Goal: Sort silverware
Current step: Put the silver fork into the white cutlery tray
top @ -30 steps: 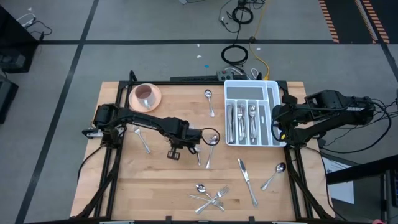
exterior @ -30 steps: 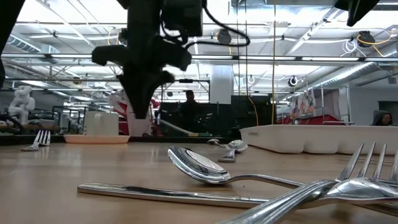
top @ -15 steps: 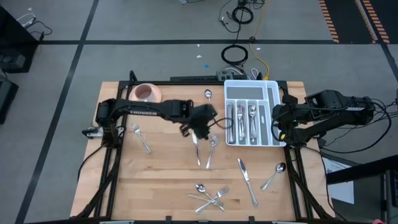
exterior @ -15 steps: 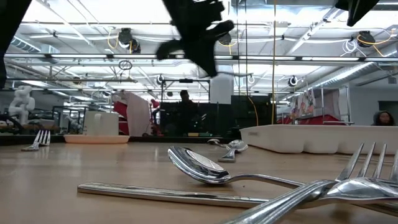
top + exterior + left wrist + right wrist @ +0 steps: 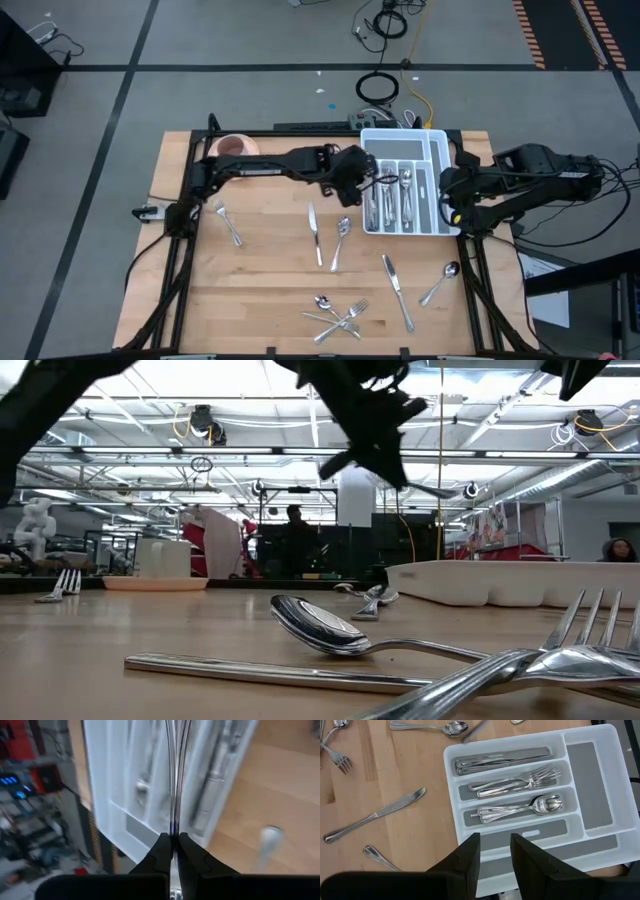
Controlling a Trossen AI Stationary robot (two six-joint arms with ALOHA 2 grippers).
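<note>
- Wood table (image 5: 260, 290) sits on a grey floor, and much silverware is not sorted yet
- Far to one side, a pink cup (image 5: 232, 146) stands in the back corner, with a fork (image 5: 227, 224) lying loose in front of it
- Left gripper (image 5: 372, 186) is over the tray edge, its jaws pinched tight on a thin piece (image 5: 176, 780); I cannot tell what kind
- Near the middle lie a knife (image 5: 315, 233) and a spoon (image 5: 340, 240), and a small heap (image 5: 338, 316) waits at the front edge
- White tray (image 5: 440, 180) holds sorted knives, forks and spoons in three slots
- Another knife (image 5: 396, 290) and spoon (image 5: 440, 283) lie in front of the tray
- Right gripper (image 5: 495, 851) waits beside the tray, jaws a bit apart, holding nothing
</note>
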